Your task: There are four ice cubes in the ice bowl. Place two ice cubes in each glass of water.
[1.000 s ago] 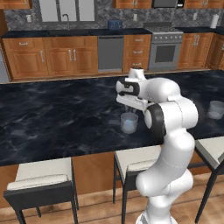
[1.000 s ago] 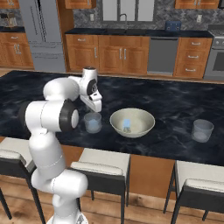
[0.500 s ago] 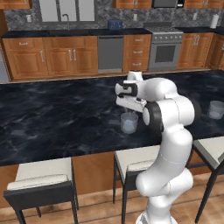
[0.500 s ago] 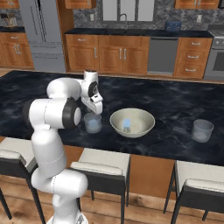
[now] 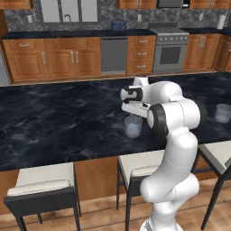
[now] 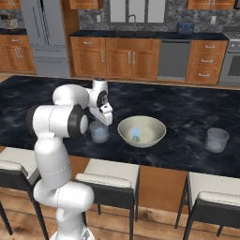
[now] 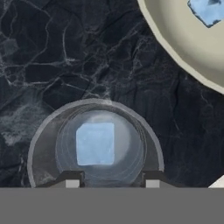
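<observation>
My gripper (image 6: pixel 106 120) hangs just above the left glass of water (image 6: pixel 99 132), a short clear tumbler on the dark counter. In the hand view its two fingertips (image 7: pixel 72 181) stand apart over that glass (image 7: pixel 43 144) with nothing between them, so it is open. One pale blue ice cube (image 7: pixel 95 143) lies inside the glass. The cream ice bowl (image 6: pixel 152 133) sits right of it, with bluish ice (image 6: pixel 136 133) at its middle; its rim (image 7: pixel 175 48) and ice (image 7: pixel 208 9) also show in the hand view. The second glass (image 6: pixel 217 139) stands far right. From the left base view the gripper (image 5: pixel 134 109) is over the near glass (image 5: pixel 133 126).
Cushioned stools (image 6: pixel 110 176) line the near edge of the black marble island (image 6: pixel 187 103). The far glass (image 5: pixel 223 113) sits near the island's right end. Wooden cabinets, a dishwasher and a stove stand along the back wall.
The hand has sunk slightly over the near glass. Bowl and glasses have stayed where they were.
</observation>
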